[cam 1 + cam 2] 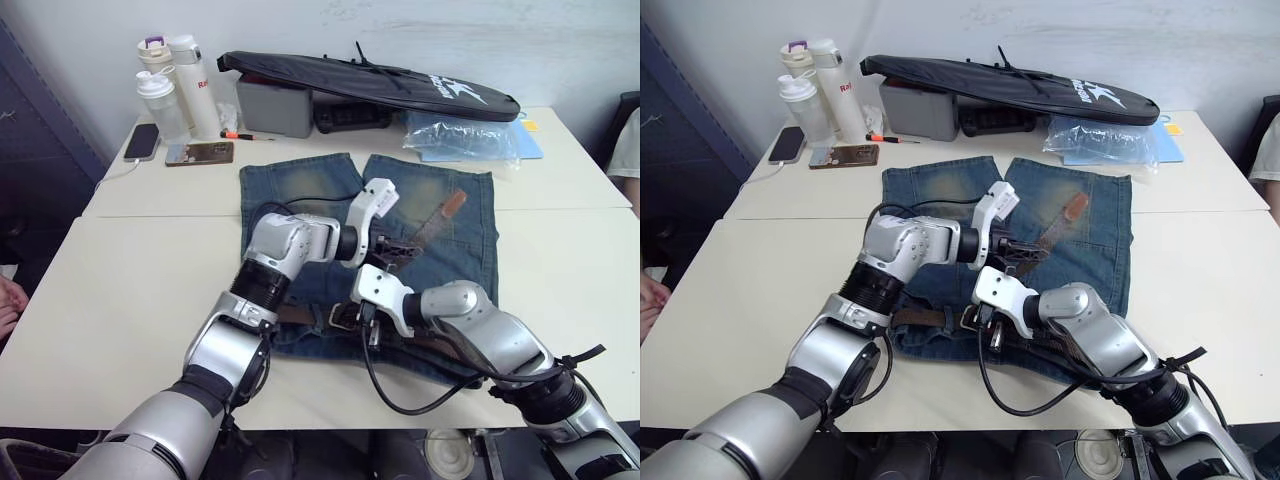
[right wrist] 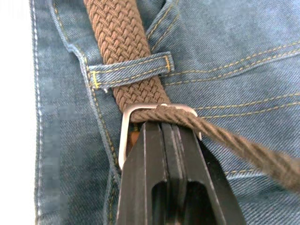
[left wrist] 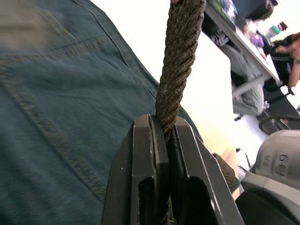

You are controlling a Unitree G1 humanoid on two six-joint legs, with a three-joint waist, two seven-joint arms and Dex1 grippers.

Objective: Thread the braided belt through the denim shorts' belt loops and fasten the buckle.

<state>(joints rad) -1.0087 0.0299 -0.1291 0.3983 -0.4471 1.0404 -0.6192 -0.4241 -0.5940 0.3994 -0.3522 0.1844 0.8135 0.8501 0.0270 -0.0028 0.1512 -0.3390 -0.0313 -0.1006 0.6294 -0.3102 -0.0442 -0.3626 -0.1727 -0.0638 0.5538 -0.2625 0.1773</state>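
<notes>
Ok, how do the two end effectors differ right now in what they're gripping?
The left end effector pinches the braided belt along its free strap, raised over the denim shorts. The right end effector is clamped low at the buckle on the waistband. Both are shut.

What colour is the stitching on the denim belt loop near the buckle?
Yellow-gold, on the blue denim belt loop; clearest in the right wrist view.

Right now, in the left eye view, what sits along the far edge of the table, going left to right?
Phone → bottles → grey box → long black bag → clear plastic bag.
</notes>
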